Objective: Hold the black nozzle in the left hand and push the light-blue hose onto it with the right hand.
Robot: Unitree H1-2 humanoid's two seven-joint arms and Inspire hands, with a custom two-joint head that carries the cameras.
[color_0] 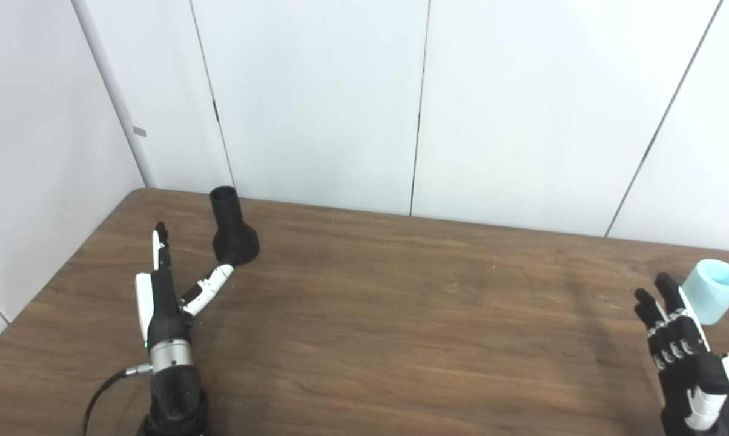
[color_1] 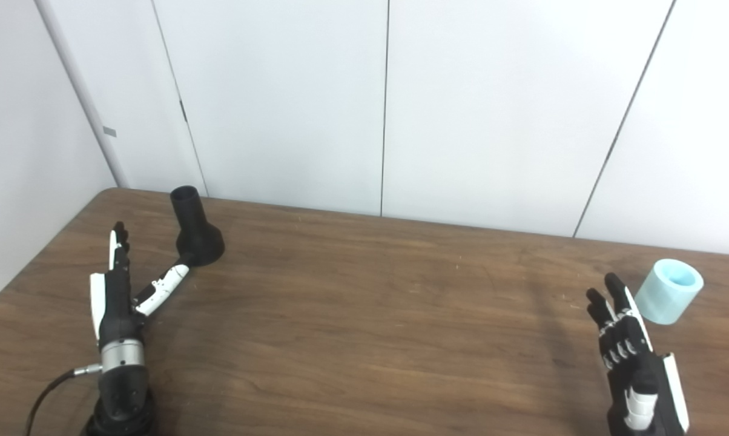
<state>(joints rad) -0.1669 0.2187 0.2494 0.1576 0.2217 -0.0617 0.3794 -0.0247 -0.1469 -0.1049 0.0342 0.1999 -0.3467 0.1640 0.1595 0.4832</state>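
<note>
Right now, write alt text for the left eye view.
Both robot hands are open and hold nothing over a brown table: the left hand beside an upright black nozzle, the right hand beside a light-blue hose.

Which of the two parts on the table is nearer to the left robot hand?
The black nozzle, upright beside the left robot hand; the light-blue hose is far right.

No readable text, label, brand, number or sign shows in either view
</note>
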